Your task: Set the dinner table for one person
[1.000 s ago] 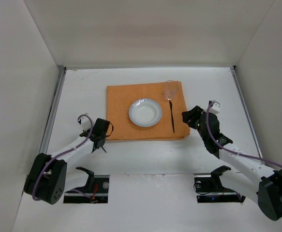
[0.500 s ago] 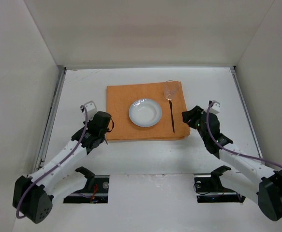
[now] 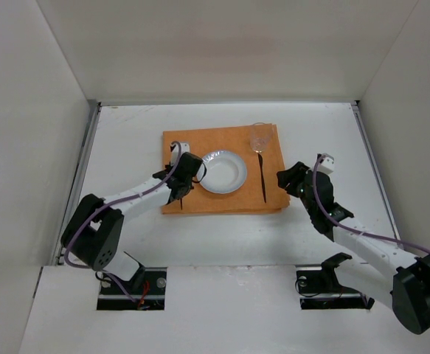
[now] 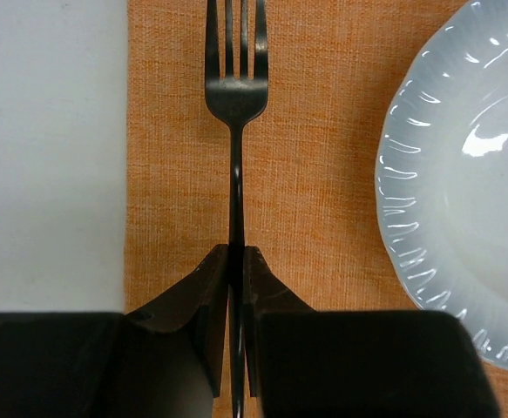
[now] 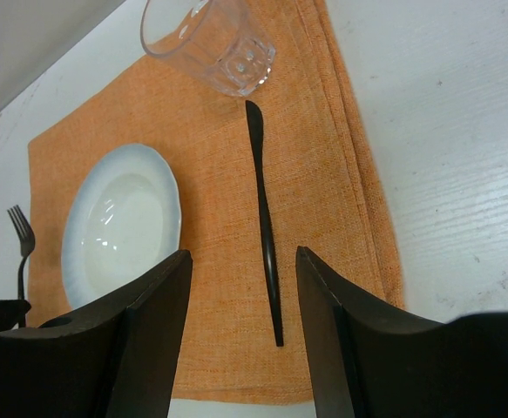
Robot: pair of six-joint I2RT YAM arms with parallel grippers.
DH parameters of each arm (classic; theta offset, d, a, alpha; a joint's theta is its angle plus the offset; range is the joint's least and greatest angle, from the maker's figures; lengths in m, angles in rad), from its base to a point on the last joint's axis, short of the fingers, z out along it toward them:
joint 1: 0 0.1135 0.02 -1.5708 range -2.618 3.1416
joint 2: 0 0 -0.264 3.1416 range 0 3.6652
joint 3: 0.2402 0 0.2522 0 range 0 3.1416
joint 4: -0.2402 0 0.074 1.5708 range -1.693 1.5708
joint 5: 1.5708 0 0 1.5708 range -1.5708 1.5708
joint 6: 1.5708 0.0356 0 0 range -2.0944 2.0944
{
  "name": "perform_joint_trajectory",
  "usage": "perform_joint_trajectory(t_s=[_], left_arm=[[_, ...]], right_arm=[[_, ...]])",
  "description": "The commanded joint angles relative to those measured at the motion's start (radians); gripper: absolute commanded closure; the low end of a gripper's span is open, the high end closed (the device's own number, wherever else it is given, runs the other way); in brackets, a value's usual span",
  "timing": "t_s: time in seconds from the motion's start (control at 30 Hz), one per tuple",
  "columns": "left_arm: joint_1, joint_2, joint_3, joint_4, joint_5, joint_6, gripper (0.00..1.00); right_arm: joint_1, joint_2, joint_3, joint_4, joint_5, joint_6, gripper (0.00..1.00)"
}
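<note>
Half a second ago the left gripper (image 3: 179, 189) hung over bare white just left of the orange mat (image 3: 222, 140). It has since swung rightward and now sits over the mat's left strip, just beside the plate (image 3: 222, 172). The right gripper (image 3: 283, 179) has hardly shifted.

From the top camera, the dinner table (image 3: 126, 147) fills the middle of the frame. Its long axis runs left to right, and its railed side edges run from bottom to top. On it lie one mat, and on the mat one plate at centre, one glass (image 3: 259, 137) at the upper right corner, and one knife (image 3: 262, 181) running bottom to top below the glass. The right gripper is at the mat's right edge, low down.

In the left wrist view, the fingers are pressed together on the thin handle of one dark fork (image 4: 236, 96). Its long axis is vertical in the frame and its tines are at the top. Mat lies beneath it, bare table shows at the left and the plate rim at the right. Whether the fork touches the cloth cannot be told.

In the right wrist view, the fingers are spread wide with nothing between them. The knife shows in the gap, tip towards the glass at the top, and the fork stands at the far left edge.
</note>
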Motion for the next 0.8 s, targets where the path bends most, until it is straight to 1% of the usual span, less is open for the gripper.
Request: perform_joint_trajectory(t_s=[0.0, 0.47, 0.77], left_arm=[[0.010, 0.006, 0.047, 0.065, 0.040, 0.056, 0.96], [0.033, 0.123, 0.062, 0.131, 0.074, 0.071, 0.96], [0.053, 0.152, 0.063, 0.148, 0.079, 0.091, 0.94]], right_arm=[[0.011, -0.009, 0.030, 0.057, 0.015, -0.018, 0.43], [0.012, 0.026, 0.037, 0.065, 0.013, -0.019, 0.43], [0.014, 0.039, 0.040, 0.068, 0.004, -0.021, 0.43]])
